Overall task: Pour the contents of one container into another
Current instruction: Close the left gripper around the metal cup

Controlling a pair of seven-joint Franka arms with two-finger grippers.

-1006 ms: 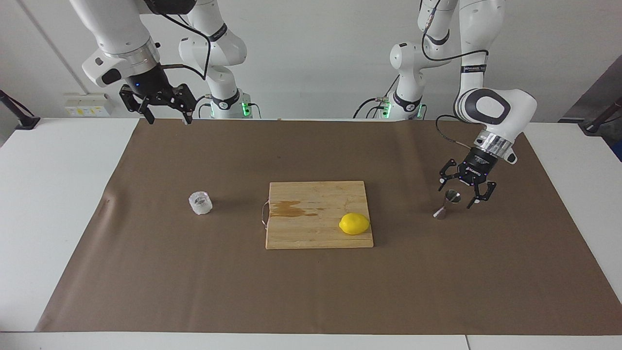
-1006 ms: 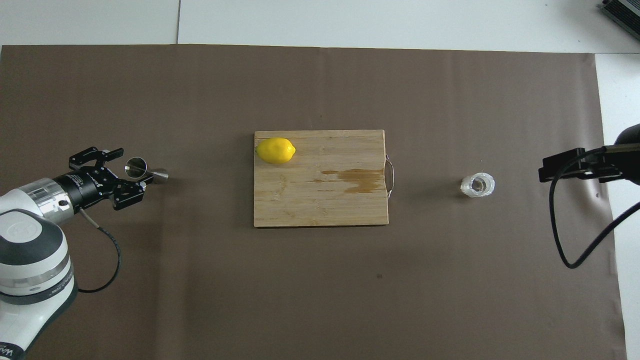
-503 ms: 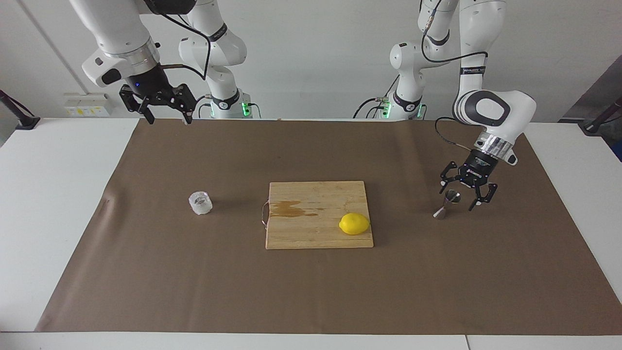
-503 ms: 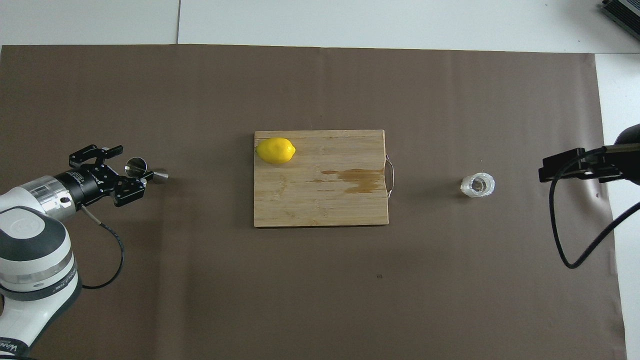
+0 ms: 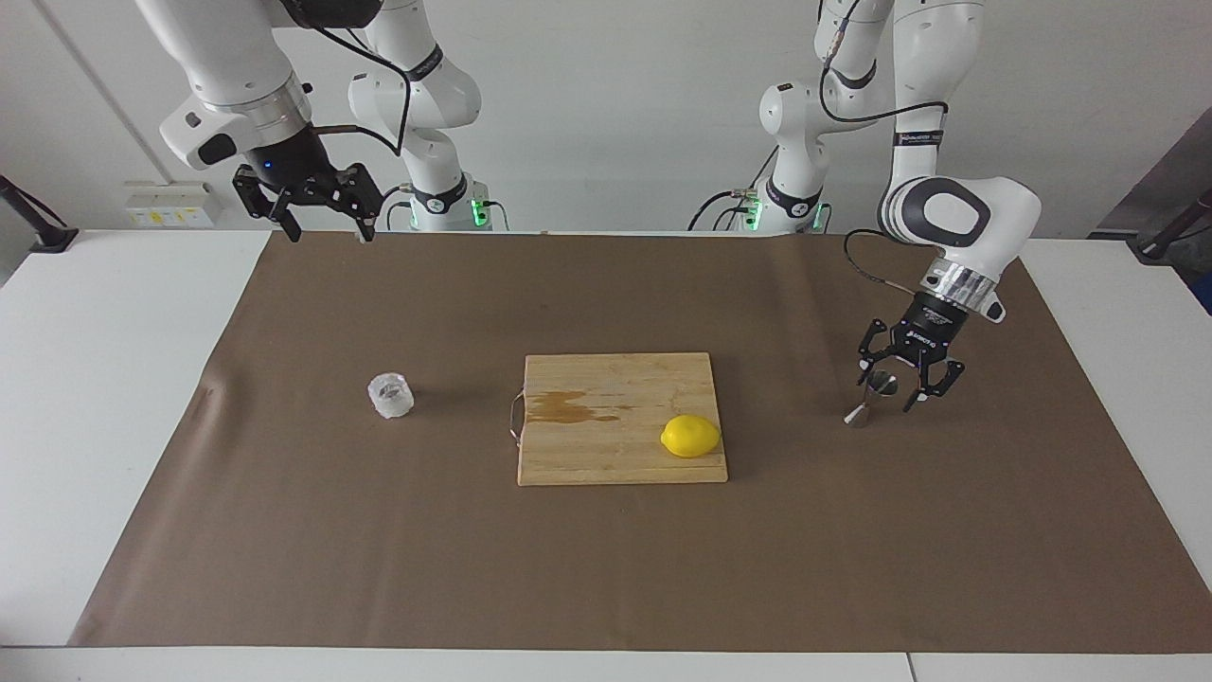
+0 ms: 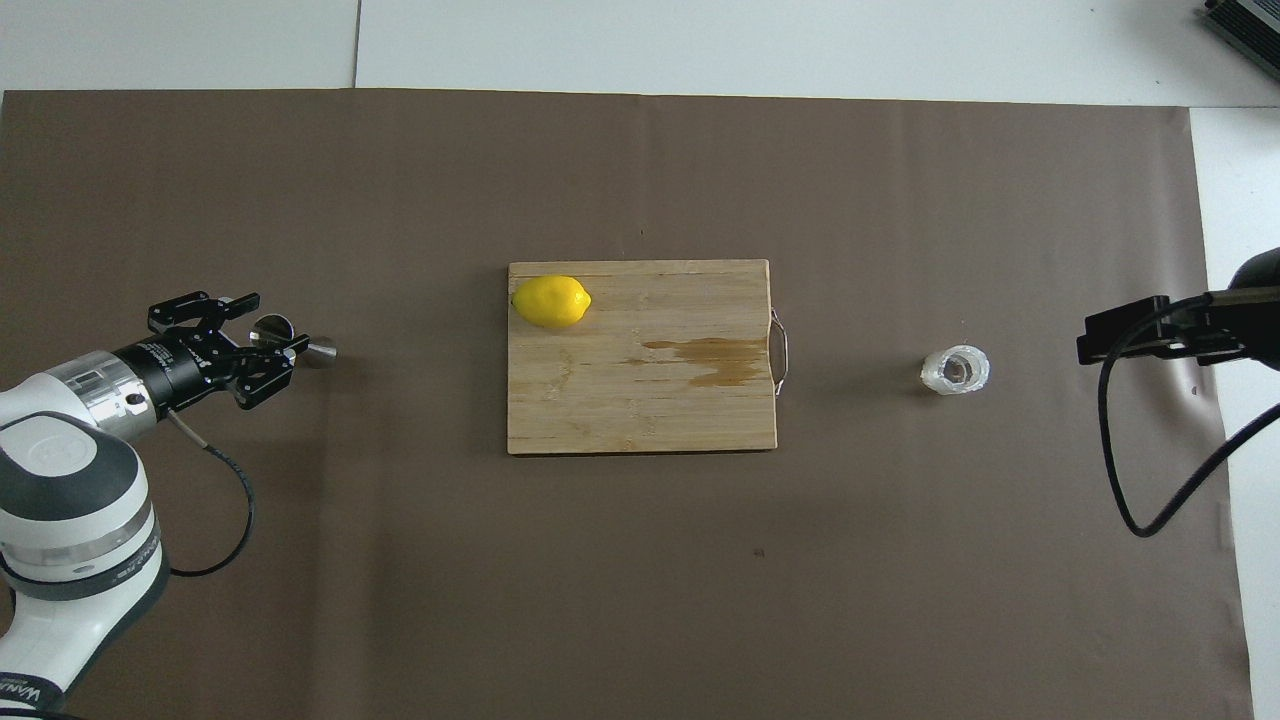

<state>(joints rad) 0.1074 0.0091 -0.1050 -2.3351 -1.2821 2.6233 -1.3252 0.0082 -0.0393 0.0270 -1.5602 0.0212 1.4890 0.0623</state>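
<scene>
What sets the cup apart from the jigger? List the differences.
The cup is squat, clear and frosty; the jigger is slim, shiny steel, pinched at the waist. The cup stands free toward the right arm's end of the table; the jigger stands toward the left arm's end, with the left end effector around its top. Both are small, upright and rest on the brown mat.

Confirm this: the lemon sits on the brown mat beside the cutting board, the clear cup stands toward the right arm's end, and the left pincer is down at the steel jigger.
One thing is wrong: the lemon lies on the cutting board, at a corner of it, as the overhead view shows. The rest stands.
</scene>
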